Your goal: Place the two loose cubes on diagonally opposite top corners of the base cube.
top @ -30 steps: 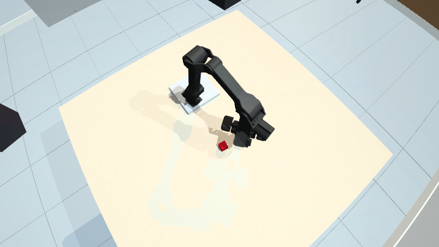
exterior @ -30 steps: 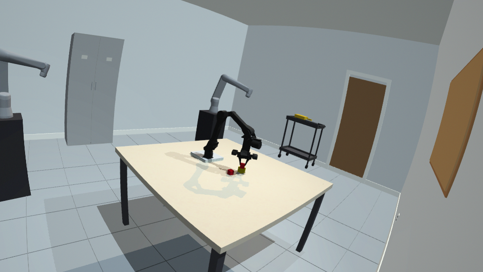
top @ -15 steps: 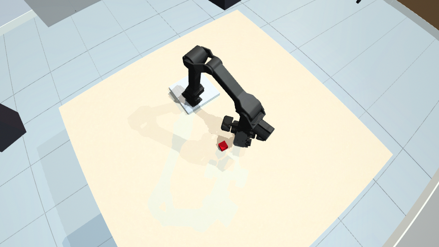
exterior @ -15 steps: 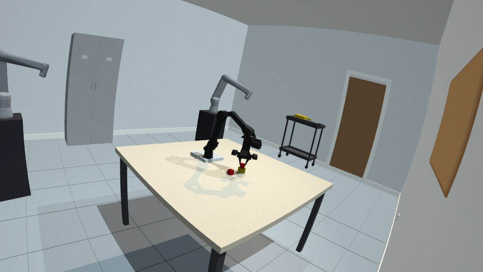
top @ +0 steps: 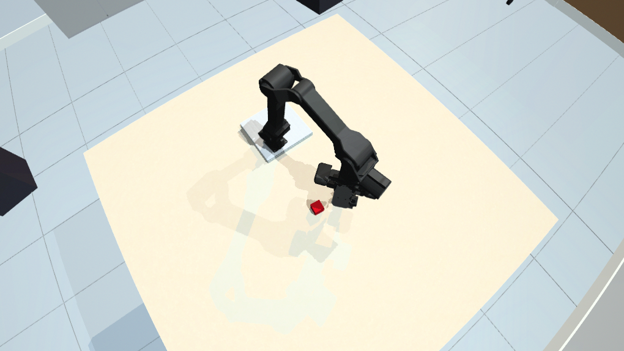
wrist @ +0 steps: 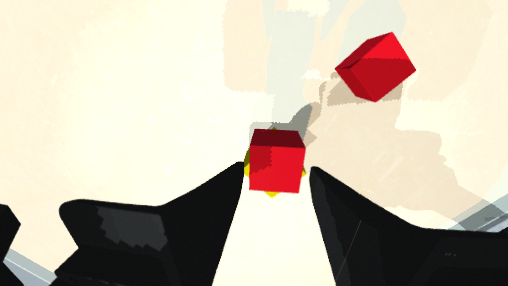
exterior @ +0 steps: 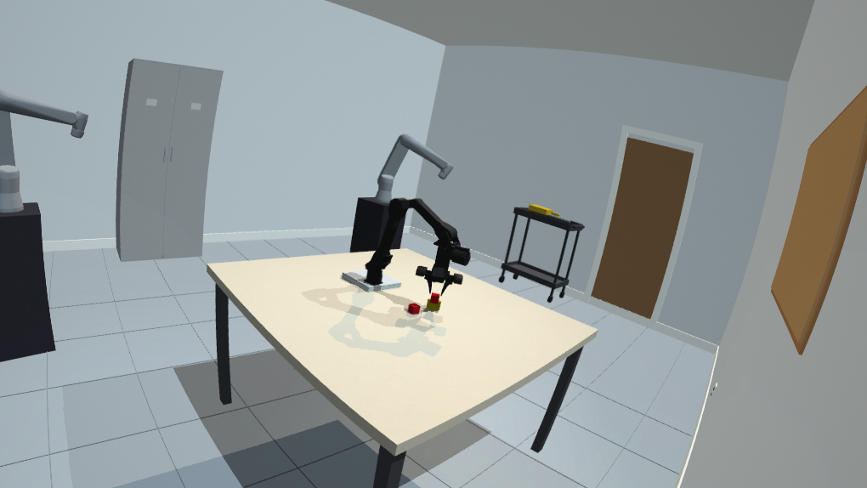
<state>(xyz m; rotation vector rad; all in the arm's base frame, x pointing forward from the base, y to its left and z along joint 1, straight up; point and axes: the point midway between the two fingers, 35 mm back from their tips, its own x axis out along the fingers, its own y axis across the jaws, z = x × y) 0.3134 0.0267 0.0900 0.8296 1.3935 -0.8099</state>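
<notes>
Viewing, mid-frame outside: one pale table; one black gripper, fingers parted, holding nothing; one yellow base cube; one red cube atop it; second red cube, wrist view's upper right, on my table.

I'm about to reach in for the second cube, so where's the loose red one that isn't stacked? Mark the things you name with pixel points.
In the top view, the loose red cube [top: 317, 207] [exterior: 413, 309] [wrist: 377, 70] lies on the table, left of the gripper [top: 333, 187] [exterior: 437, 293] [wrist: 276, 170].
</notes>
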